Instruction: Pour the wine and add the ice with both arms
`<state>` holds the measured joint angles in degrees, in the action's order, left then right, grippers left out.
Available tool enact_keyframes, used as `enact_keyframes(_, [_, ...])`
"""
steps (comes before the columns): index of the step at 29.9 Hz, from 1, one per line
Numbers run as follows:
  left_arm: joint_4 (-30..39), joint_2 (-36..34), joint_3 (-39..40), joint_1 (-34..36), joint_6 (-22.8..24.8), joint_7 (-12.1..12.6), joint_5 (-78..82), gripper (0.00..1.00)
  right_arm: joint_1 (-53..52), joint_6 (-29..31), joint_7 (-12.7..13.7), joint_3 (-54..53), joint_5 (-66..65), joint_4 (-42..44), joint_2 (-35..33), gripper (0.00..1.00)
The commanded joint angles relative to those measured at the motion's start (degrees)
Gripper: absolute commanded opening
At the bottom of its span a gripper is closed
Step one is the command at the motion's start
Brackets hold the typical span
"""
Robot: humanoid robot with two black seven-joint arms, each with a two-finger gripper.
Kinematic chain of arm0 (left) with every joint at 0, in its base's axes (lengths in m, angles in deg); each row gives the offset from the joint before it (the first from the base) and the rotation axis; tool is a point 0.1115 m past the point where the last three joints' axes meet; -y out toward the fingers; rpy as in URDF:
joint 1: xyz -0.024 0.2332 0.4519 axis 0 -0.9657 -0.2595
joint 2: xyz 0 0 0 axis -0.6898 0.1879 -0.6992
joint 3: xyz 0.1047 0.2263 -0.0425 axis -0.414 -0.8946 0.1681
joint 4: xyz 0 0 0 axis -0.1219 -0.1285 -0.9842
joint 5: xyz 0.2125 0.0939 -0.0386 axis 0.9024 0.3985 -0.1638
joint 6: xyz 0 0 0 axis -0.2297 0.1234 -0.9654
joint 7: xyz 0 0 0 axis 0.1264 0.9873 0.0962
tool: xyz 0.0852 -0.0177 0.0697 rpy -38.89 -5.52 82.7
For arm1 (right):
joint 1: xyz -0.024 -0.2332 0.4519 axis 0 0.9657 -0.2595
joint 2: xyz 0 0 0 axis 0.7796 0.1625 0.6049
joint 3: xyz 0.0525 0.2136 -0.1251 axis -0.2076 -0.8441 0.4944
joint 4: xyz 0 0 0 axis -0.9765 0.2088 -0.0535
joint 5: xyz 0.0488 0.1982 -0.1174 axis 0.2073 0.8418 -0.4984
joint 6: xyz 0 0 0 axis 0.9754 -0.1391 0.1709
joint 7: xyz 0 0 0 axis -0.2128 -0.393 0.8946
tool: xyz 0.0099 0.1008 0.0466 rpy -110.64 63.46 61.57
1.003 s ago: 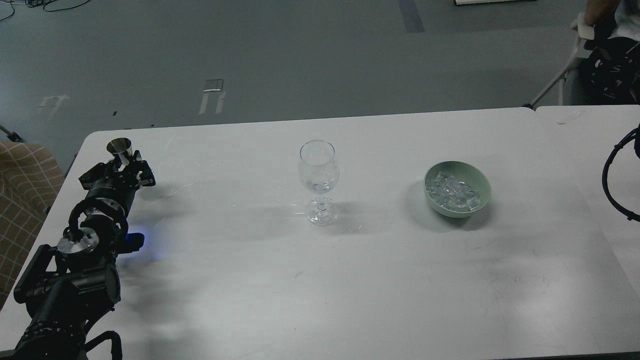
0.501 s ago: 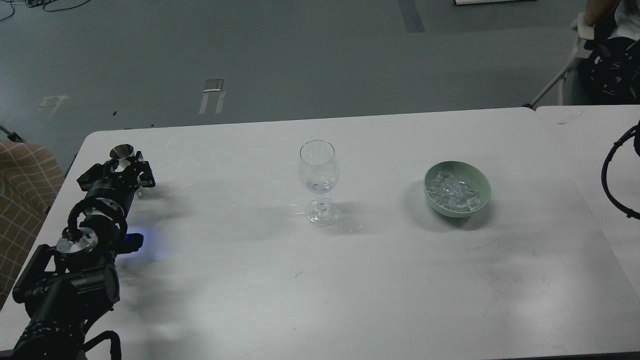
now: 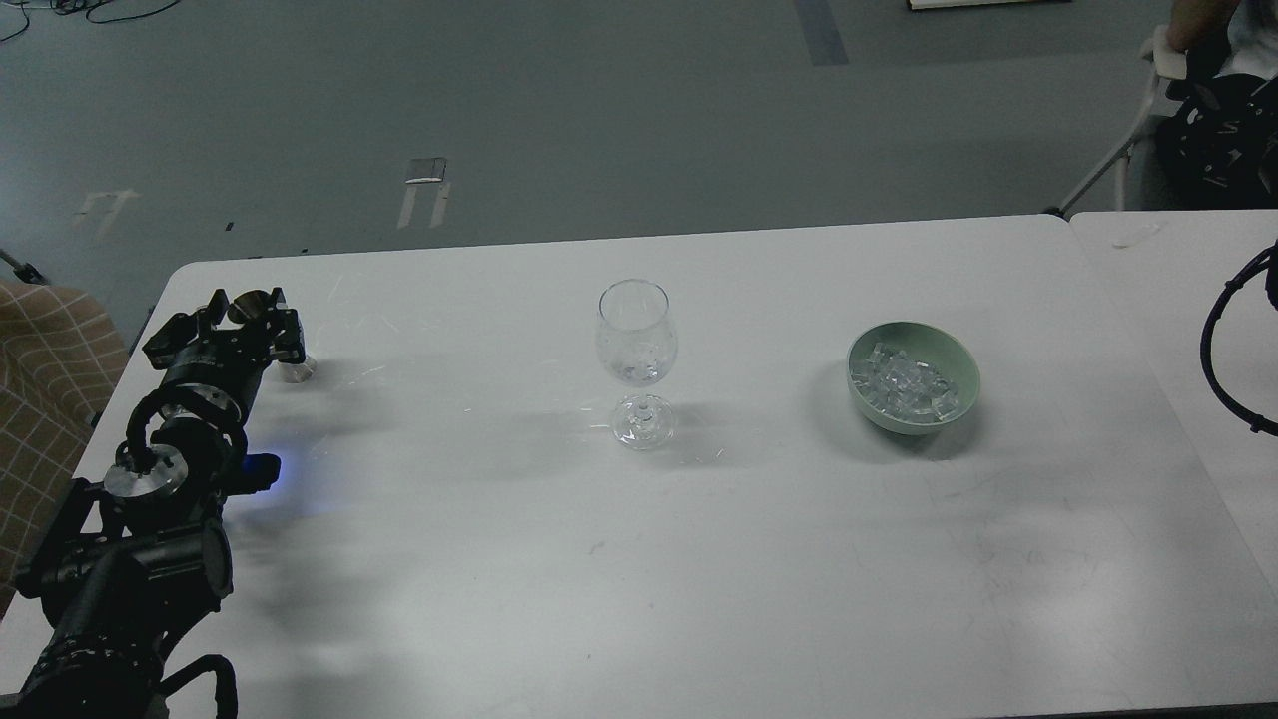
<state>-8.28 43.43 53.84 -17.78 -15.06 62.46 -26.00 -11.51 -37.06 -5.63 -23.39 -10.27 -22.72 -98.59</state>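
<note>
A clear wine glass (image 3: 636,345) stands upright mid-table, with a small measure of clear wine (image 3: 636,372) at the bottom of its bowl. A green bowl (image 3: 958,364) to its right holds many ice cubes (image 3: 904,387). My left gripper (image 3: 247,312) is at the table's far left, its fingers on either side of a small metal cup (image 3: 250,303). The cup's foot (image 3: 297,371) shows below the gripper, down at the table top. Of my right arm only a black cable loop (image 3: 1213,350) shows at the right edge, and part of its gripper at the top right corner.
The white table (image 3: 639,559) ends close to the left of my left arm, beside a checked cloth (image 3: 40,369). A second table (image 3: 1178,250) adjoins at the right. A chair and a person (image 3: 1198,90) are at the back right.
My left gripper has moved down and slightly back with the metal cup, bringing it down to the table. The glass and bowl have not moved.
</note>
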Motion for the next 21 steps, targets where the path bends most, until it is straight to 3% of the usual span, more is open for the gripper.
enact_keyframes(1, [1.6,-0.3,-0.1,0.1,0.0,-0.2,0.2,0.62,-0.1,0.1,0.0,-0.1,0.0,0.0,-0.2,1.0])
enact_keyframes(4, [3.0,-1.7,-0.1,0.1,0.1,-0.5,0.4,0.67,-0.2,0.2,-0.1,-0.2,0.0,-1.0,-0.3,1.0])
enact_keyframes(6, [5.0,-3.3,-0.1,0.8,0.2,-1.0,0.5,0.82,-0.3,0.3,-0.3,0.1,-0.1,-4.6,-1.7,1.0])
enact_keyframes(8, [6.3,-3.9,-0.6,1.2,0.2,-1.0,0.6,0.89,-0.4,0.3,-0.3,0.2,-0.2,-6.5,-2.9,1.0])
enact_keyframes(9, [8.0,-4.4,-2.0,1.5,0.2,-1.0,0.7,0.98,-0.3,0.3,-0.4,0.5,-0.4,-8.3,-4.2,1.0])
enact_keyframes(15, [20.5,-7.5,-8.7,0.7,1.1,-0.2,0.9,0.99,-1.3,0.5,-0.5,6.6,-3.8,-13.0,-6.2,1.0])
enact_keyframes(21, [21.3,-9.0,-12.9,6.0,1.1,-2.2,14.1,0.99,-7.6,0.5,-0.6,17.8,-16.7,-13.8,-6.2,1.0])
